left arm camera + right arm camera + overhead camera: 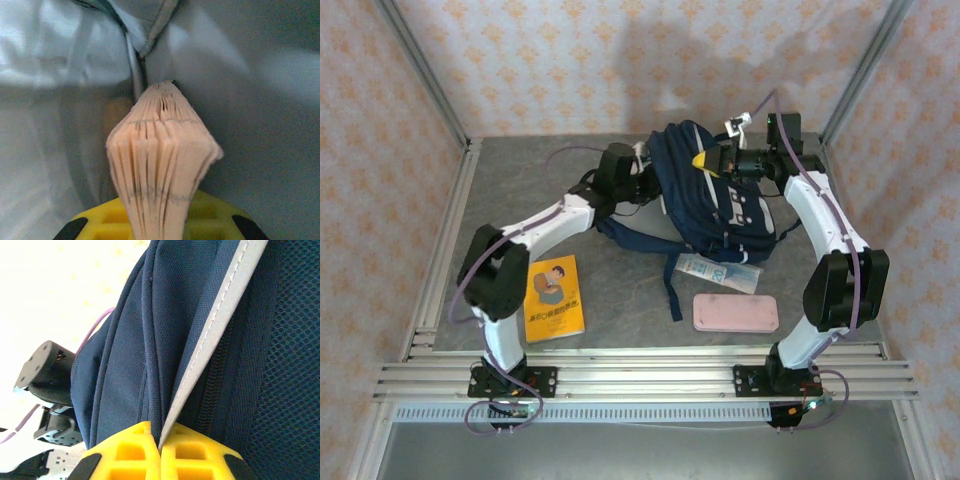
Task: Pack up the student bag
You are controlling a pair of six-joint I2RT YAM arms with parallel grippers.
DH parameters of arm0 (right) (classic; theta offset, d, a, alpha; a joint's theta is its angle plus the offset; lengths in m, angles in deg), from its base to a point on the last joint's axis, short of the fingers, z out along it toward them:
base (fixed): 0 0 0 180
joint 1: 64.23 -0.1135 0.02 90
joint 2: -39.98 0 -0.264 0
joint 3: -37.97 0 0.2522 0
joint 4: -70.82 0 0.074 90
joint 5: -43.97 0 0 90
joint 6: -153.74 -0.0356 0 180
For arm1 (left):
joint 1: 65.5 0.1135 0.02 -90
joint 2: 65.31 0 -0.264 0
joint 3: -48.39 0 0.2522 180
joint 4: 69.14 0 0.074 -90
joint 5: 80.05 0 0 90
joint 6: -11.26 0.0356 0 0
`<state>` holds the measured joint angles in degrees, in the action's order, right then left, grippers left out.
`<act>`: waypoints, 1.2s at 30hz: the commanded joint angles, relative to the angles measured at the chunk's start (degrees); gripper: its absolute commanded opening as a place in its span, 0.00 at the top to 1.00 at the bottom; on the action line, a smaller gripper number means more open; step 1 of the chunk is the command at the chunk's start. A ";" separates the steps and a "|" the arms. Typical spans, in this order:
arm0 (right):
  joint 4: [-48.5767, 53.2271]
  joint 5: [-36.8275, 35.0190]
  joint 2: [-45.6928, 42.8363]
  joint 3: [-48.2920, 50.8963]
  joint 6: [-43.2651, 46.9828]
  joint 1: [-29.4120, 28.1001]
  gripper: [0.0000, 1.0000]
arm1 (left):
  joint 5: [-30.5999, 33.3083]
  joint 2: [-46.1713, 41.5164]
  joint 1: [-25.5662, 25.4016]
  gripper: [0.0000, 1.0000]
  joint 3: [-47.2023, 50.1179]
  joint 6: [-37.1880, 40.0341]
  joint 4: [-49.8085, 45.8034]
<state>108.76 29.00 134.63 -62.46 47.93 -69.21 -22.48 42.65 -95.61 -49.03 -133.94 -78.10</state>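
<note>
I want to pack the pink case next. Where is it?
From above, the pink case lies flat on the table, near the front edge on the right, just in front of the pale blue packet.

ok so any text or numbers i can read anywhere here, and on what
"20", seemingly, on the blue-white packet; its other print is too small.
Yellow book: dark title lines, too blurred to read.
The bag and pink case: no legible text.
</note>
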 commanded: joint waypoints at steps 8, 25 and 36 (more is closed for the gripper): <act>-9.54 4.56 -1.87 -3.95 -2.64 -0.06 1.00 | -6.79 20.73 -6.22 0.71 -23.70 -2.98 -1.66; 2.71 -31.49 -5.09 -23.54 9.90 11.91 1.00 | 4.26 -6.04 -1.88 0.36 -18.42 14.51 -23.61; 1.25 -28.86 1.32 -32.59 8.90 9.70 1.00 | 9.16 -16.08 0.96 0.36 -11.90 18.90 -30.29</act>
<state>124.19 2.57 135.22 -89.65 55.19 -59.50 -16.25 29.43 -96.81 -63.43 -117.57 -103.37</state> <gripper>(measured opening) 0.047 0.636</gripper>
